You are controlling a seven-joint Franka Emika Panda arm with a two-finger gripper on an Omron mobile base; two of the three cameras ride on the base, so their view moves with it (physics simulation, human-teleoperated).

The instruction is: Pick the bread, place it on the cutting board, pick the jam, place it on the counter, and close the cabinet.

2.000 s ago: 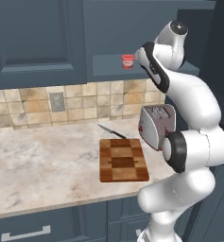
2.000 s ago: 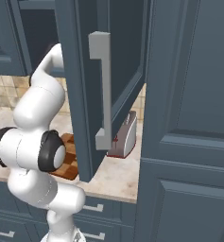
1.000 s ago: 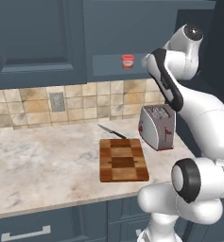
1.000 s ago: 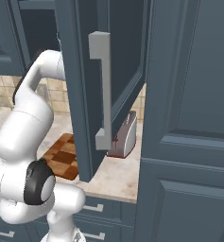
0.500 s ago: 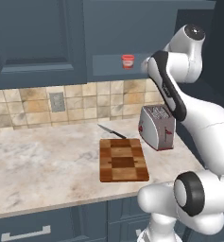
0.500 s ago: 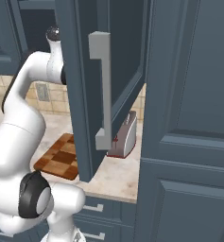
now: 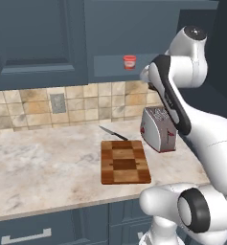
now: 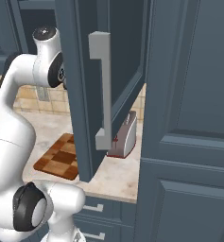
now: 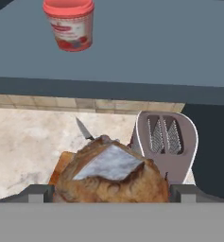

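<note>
Two dark fingertips of the gripper point(image 9: 111, 191) sit on either side of the bread point(image 9: 111, 176), so it's grasping the loaf with the jaws spread wide around it, up in the air above the desk point(image 7: 43, 167). Right below the bread in the hand view are the cutting board point(image 7: 125, 161), bare on top, and a silver toaster point(image 7: 158, 129) just beside the board's right edge. A knife point(image 7: 113, 133) lies near the board's back edge. The jam point(image 7: 130, 61) stands on the cabinet point(image 8: 80, 85) shelf near its front edge, nothing around it. The cabinet door hangs open, with its silver handle point(image 8: 102, 90) facing out. The left part of the marbled desk is wide open, with a tiled wall behind.
</note>
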